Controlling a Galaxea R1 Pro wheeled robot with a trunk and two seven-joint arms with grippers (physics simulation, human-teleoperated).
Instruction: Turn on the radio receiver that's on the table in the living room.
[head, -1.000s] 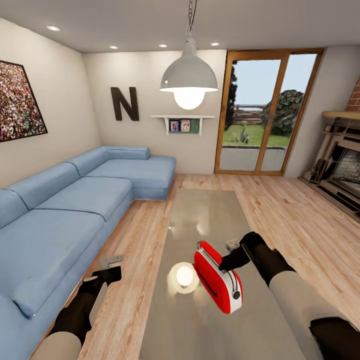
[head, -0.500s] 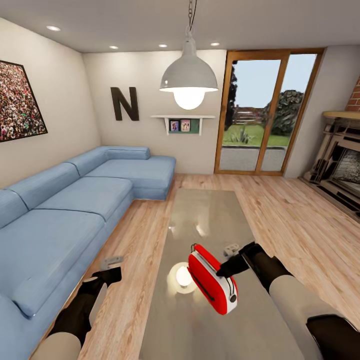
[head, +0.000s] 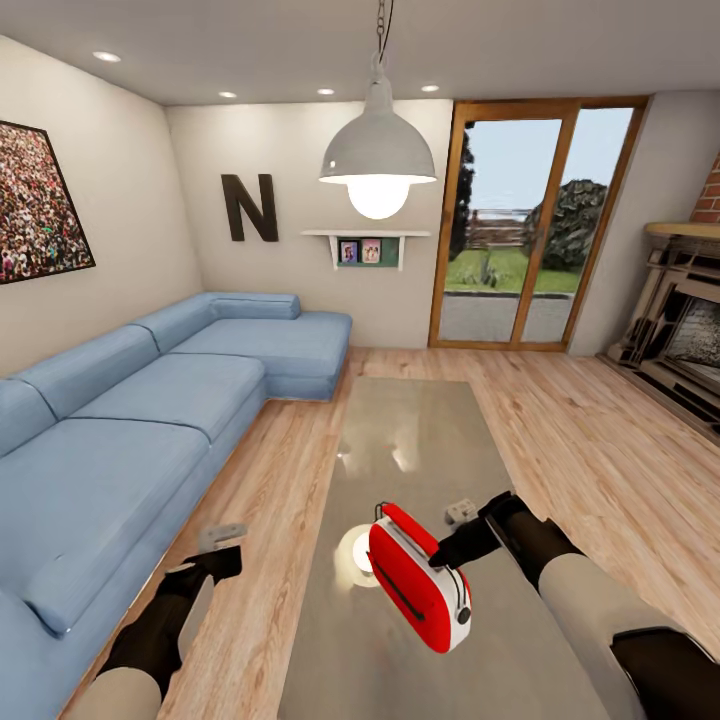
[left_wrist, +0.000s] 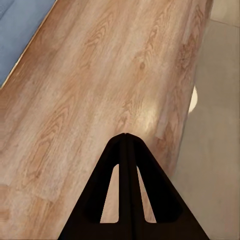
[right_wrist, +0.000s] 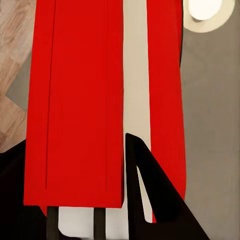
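radio receiver (head: 418, 578) tilted on table (head: 420, 430), right gripper (head: 442, 552) touching it.

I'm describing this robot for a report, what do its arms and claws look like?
Both arms have pale grey-white forearm shells ending in matte black wrists. The left claw is two flat black triangular fingers with slot cutouts. The right claw is equally black and tapered. No cables or markings show.

left hand (left_wrist: 126, 150) closed, low
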